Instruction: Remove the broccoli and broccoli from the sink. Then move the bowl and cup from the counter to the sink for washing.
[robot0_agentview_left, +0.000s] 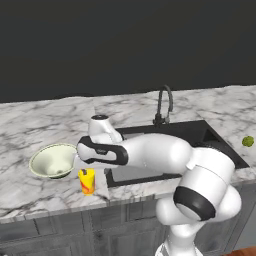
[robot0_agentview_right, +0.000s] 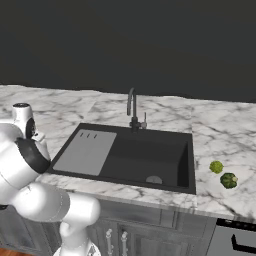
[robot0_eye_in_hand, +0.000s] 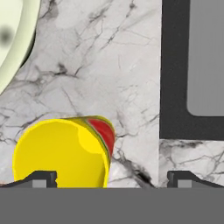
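Note:
The yellow cup with its red-orange mark stands on the marble counter, directly under my open gripper. The cup sits close to the left fingertip, and the right fingertip is well clear of it. In the left base view the cup stands near the counter's front edge, just right of the pale bowl. The bowl's rim shows at the hand view's upper left. Two broccoli florets lie on the counter right of the black sink.
The dark gooseneck tap rises behind the sink. The sink's grey panel lies on its left side, near the cup, and shows as a grey panel in the hand view. My arm's forearm spans the sink's front-left corner.

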